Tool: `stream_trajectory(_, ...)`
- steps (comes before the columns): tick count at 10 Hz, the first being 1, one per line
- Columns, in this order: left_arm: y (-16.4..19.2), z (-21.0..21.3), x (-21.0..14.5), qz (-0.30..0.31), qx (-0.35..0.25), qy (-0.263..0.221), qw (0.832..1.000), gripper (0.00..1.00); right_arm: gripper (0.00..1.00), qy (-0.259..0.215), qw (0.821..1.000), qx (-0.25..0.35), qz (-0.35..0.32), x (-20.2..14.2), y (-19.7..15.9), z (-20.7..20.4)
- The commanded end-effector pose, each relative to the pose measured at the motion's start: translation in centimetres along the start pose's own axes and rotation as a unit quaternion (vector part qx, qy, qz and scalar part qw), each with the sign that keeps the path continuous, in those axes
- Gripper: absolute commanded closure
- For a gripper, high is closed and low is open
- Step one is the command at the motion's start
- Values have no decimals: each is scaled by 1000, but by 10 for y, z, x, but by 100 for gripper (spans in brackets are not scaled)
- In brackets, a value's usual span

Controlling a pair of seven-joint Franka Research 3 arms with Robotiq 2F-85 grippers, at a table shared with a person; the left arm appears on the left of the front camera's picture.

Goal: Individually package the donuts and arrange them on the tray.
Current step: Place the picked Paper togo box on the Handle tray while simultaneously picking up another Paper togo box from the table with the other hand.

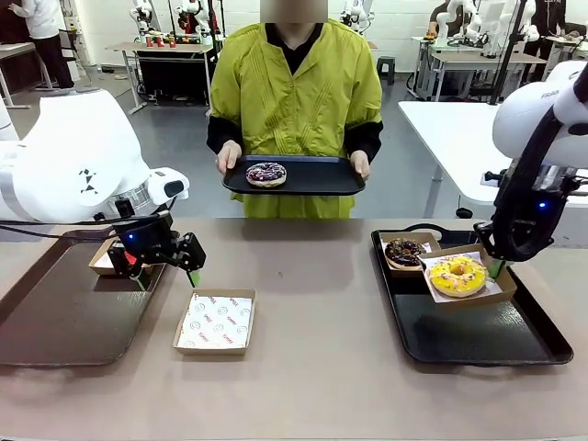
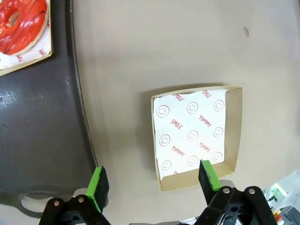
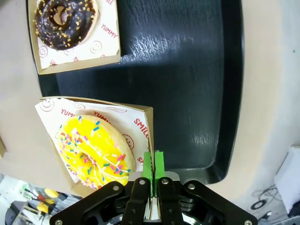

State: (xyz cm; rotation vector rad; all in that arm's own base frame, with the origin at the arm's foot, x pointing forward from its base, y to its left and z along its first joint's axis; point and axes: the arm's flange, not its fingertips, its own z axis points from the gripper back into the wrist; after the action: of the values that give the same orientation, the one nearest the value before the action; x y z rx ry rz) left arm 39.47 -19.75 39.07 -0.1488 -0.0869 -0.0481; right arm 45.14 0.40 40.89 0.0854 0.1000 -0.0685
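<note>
A yellow-frosted donut (image 1: 457,274) (image 3: 93,150) lies in a paper-lined box held above the black tray (image 1: 514,344) at the right. My right gripper (image 1: 497,268) (image 3: 153,164) is shut on that box's right wall. Behind it a chocolate donut (image 1: 403,250) (image 3: 63,16) sits in its own box. The person holds a second black tray (image 1: 322,179) carrying a purple drizzled donut (image 1: 266,174). My left gripper (image 1: 165,273) (image 2: 153,180) hangs open above the table beside an empty lined box (image 1: 216,322) (image 2: 194,136). A red donut (image 2: 21,21) rests in a box on the dark brown tray (image 1: 55,322) (image 2: 42,131).
Bare tan table (image 1: 312,266) lies between the two trays. The person's hands grip the held tray at both ends, above the table's far edge. A white table (image 1: 459,138) stands at the far right.
</note>
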Motion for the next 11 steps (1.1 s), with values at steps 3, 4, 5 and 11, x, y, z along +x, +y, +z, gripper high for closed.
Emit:
stream_trajectory(3,-20,-34,6,26,40,-14,999,0,98,11,1000,-5,-1,3,-4,-33)
stream_trajectory(4,-26,-41,8,26,51,-15,998,0,98,15,1000,-3,0,2,-6,-38)
stream_trajectory(5,-29,-46,9,25,57,-12,998,0,98,21,1000,-2,3,1,-7,-43)
stream_trajectory(11,-29,-69,15,33,63,15,997,0,98,39,999,2,1,9,-8,-59)
